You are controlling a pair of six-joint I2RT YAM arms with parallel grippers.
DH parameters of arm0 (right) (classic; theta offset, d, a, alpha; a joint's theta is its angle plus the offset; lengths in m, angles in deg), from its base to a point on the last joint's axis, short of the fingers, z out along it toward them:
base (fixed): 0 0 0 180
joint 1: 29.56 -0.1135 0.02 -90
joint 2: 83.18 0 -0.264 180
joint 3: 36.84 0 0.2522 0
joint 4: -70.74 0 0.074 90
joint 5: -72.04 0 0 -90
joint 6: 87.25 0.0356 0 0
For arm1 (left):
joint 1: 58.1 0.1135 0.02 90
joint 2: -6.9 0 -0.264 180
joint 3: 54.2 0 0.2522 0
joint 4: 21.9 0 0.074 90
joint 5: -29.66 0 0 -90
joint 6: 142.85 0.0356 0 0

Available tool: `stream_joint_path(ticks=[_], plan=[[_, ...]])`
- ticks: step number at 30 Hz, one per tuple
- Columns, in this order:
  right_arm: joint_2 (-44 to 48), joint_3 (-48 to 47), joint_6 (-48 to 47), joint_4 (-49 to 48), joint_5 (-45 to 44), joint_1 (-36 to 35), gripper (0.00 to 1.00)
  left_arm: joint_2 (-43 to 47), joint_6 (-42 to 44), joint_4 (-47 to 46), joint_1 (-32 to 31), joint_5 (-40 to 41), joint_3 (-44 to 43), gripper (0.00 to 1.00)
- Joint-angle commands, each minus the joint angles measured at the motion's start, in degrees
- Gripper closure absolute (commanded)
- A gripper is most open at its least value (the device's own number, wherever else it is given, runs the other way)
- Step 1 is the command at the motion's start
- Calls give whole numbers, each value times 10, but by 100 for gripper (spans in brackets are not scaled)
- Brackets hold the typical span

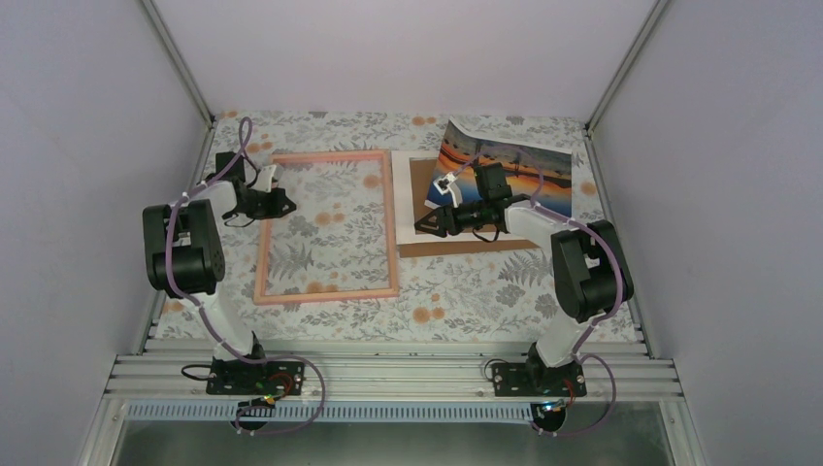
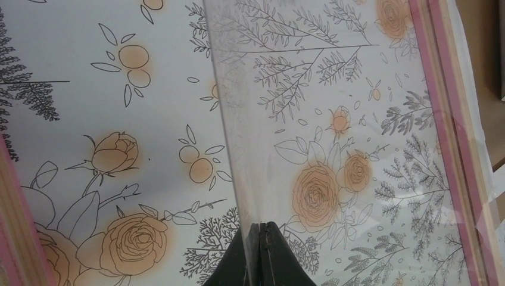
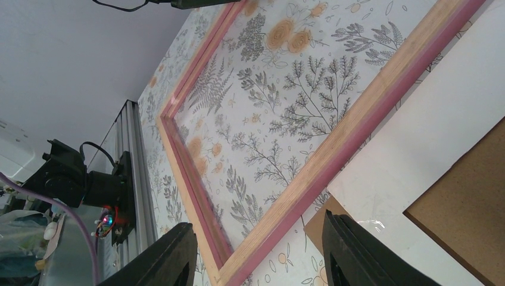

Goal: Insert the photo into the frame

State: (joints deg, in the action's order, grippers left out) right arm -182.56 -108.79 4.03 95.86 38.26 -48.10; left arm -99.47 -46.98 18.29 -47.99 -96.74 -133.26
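1. Currently the frame (image 1: 326, 294) lies flat on the floral tablecloth (image 1: 466, 291), left of centre. Inside its pink rails there is only see-through glazing, with the cloth's leaves and orange roses showing through.
2. The photo (image 1: 548, 180) is outside the frame, at the far right of the table. It lies picture side up, its far-left corner curls upward, and part of it rests on the brown backing board (image 1: 419, 189).
3. A white mat (image 1: 399, 199) lies on the board. Its left strip is just beside the frame's right rail.
4. The left gripper (image 1: 275, 202) sits at the frame's left rail, near the far corner. In the left wrist view its fingers (image 2: 253, 256) are pressed together. The edge of a clear sheet (image 2: 333, 95) runs straight into their tips, so they appear to be pinching that sheet.
5. The right gripper (image 1: 424, 228) hangs over the mat and board, beside the frame's right rail. In the right wrist view its fingers (image 3: 172, 256) are spread wide with nothing between them. Below them are the frame's corner, the mat and a corner of the board.
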Motion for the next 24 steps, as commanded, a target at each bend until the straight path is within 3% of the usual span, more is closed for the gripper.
stream_joint_path(ticks=[1, 24], plan=[[0, 10, -11, -14, 2, 5, 47, 23, 19, 11, 0, 10, -5, 98], [5, 17, -8, -21, 1, 6, 47, 37, 39, 28, 4, 38, -9, 98]])
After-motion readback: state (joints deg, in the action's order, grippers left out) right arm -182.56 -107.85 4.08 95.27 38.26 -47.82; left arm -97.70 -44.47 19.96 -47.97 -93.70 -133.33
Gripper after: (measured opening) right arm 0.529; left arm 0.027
